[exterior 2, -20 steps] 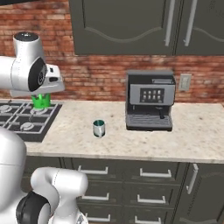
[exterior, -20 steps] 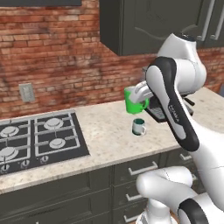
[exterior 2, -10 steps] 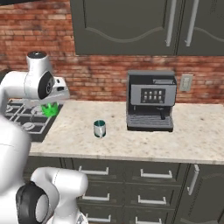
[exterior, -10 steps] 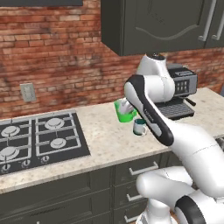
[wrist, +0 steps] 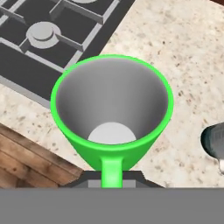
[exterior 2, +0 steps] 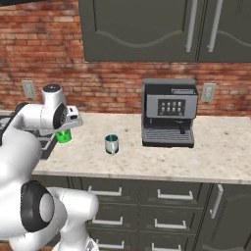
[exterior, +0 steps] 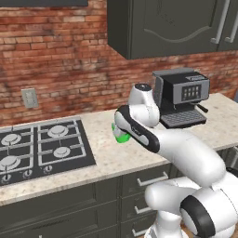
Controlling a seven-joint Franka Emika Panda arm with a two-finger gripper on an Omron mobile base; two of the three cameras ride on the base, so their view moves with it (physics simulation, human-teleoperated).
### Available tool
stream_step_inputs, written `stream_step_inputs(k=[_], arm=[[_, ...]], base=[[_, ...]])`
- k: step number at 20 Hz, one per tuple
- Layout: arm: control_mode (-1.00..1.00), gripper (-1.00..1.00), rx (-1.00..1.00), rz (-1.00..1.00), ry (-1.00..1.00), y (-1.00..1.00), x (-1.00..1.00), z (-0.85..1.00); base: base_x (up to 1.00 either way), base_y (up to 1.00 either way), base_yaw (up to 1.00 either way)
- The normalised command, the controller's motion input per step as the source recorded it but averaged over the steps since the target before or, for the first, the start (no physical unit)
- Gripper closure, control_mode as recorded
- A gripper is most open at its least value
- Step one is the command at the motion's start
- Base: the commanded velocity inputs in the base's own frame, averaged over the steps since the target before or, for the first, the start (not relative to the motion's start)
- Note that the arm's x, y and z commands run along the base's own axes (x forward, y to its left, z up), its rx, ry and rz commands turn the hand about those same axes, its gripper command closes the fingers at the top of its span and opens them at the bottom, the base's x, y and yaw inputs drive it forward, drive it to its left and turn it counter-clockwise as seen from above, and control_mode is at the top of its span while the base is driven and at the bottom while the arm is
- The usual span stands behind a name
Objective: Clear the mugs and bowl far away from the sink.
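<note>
My gripper [exterior 2: 65, 128] is shut on the handle of the bright green mug [wrist: 111, 109], which hangs upright just above the counter. In the left base view the green mug [exterior: 122, 135] peeks out beside my forearm, right of the stovetop. To its right on the counter stands the silvery-white mug [exterior 2: 112, 143] with its teal inside, apart from my hand; its edge [wrist: 214, 141] shows in the hand view. The bowl and the sink are out of view.
The black gas stovetop [exterior: 42, 148] covers the counter's left part. A coffee machine [exterior 2: 169, 112] stands at the back right against the brick wall. The beige counter [exterior 2: 215, 152] runs on to the right. Dark cabinets [exterior: 172, 28] hang overhead.
The arm has come down and toward the counter's front edge with the green mug still in its grip. The silvery-white mug has stayed put.
</note>
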Motion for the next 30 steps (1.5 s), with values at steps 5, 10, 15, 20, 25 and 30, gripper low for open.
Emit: stream_step_inputs(k=[5, 10, 15, 20, 25, 30], arm=[[-1.00, 1.00, 0.03, 0.00, 0.00, 0.00, 0.39, -0.78], [-1.00, 1.00, 0.05, -0.02, 0.00, 0.00, 0.31, -0.43], [-1.00, 1.00, 0.02, -0.06, 0.00, 0.00, 0.31, -0.37], [-1.00, 1.00, 0.00, -0.07, -0.02, 0.00, 0.13, -0.29], [-1.00, 1.00, 0.01, -0.07, 0.00, -0.11, 0.00, -0.30], [-1.00, 1.00, 0.02, -0.07, 0.00, -0.15, 0.00, -0.30]], base=[[0.00, 0.00, 0.00], [0.00, 0.00, 0.00], [0.00, 0.00, 0.00], [0.00, 0.00, 0.00], [0.00, 0.00, 0.00], [0.00, 0.00, 0.00]])
